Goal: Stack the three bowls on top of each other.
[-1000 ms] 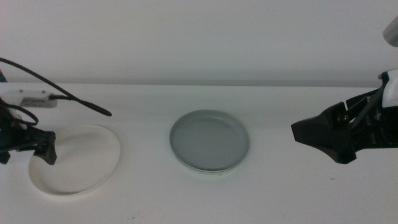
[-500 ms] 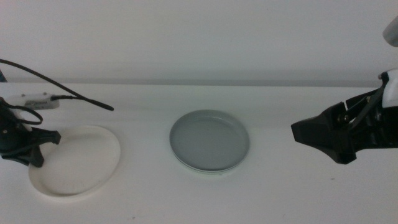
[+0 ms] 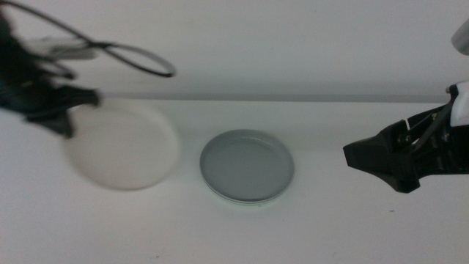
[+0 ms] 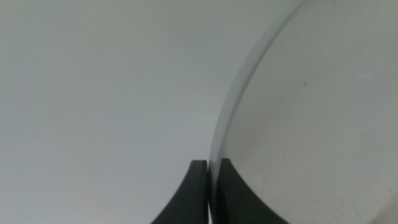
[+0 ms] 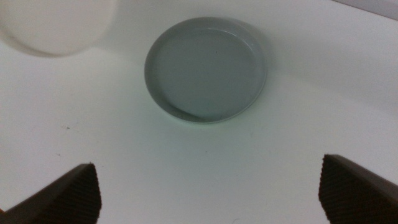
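Since a moment ago the left hand (image 3: 62, 110) has risen off the table (image 3: 234, 227) and swung rightward, carrying the cream-white bowl (image 3: 123, 147) with it; the bowl now shows blurred in the air, just left of the stack, no longer lying at the near left. From the left wrist, the jaws are pressed onto the bowl's rim, one on each side of it. In the middle of the table the grey bowl (image 3: 248, 165) sits nested in the pale green bowl (image 3: 242, 200), of which only a thin edge peeks out at the near side. The right hand (image 3: 370, 163) waits at the right, well apart from the stack, its jaws spread wide. Two bowls are already stacked, so this lift looks like the start of the last placement: the cream-white bowl needs centring over the grey one before release.
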